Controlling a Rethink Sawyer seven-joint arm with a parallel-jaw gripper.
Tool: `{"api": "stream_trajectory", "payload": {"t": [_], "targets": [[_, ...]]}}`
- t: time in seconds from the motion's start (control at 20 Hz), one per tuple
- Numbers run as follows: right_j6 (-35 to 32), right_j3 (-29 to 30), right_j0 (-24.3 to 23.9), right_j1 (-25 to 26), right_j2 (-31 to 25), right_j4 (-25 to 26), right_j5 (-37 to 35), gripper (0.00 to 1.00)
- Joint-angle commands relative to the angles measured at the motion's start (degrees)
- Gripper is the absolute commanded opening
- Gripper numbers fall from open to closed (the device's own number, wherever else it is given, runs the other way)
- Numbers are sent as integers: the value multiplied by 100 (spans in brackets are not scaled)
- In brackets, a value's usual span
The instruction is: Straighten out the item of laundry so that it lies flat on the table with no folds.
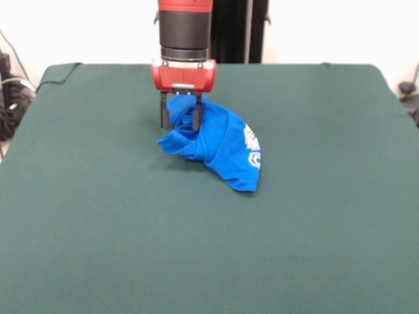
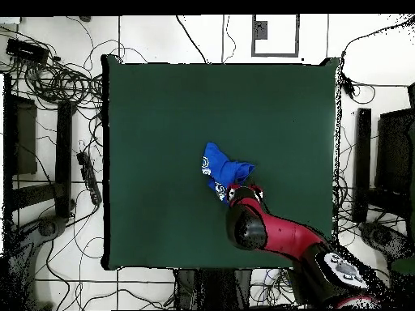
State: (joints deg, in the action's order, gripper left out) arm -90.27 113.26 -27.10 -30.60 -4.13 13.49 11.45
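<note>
The item of laundry [image 1: 226, 150] is a small bright blue garment, crumpled in a heap near the middle of the table [image 1: 98, 216]. White printed marks show on its right edge. Its left end is drawn up into a peak between the two dark fingers of my gripper [image 1: 179, 124], which stands straight above it and is open around that bunched fabric. In the overhead view the laundry [image 2: 217, 168] lies just above my gripper [image 2: 243, 192], with the red arm partly covering its lower end. The dark green table [image 2: 146, 97] is far larger than the garment.
Green cloth stretches on all sides of the garment. Cables [image 2: 57, 81] and dark equipment stands [image 2: 363, 162] lie on the floor around the table's edges, off the surface.
</note>
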Motion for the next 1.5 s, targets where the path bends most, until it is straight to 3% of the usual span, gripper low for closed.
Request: {"api": "stream_trajectory", "payload": {"t": [0.05, 0.4, 0.8, 0.85, 1.35, 1.45, 1.5], "targets": [[-1497, 17, 157, 737, -843, -224, 386, 100], [-1410, -434, 456, 1332, -506, -333, 928, 100], [-1350, -438, 719, 1320, -110, -656, 1145, 100], [-1379, -430, 720, 1321, -97, -686, 1150, 0], [-1517, -241, 1260, 1295, 469, -1328, 1982, 0], [-1781, -97, 1356, 1431, 575, -1656, 2326, 0], [-1936, 97, 1629, 1453, 823, -2111, 2717, 0]]}}
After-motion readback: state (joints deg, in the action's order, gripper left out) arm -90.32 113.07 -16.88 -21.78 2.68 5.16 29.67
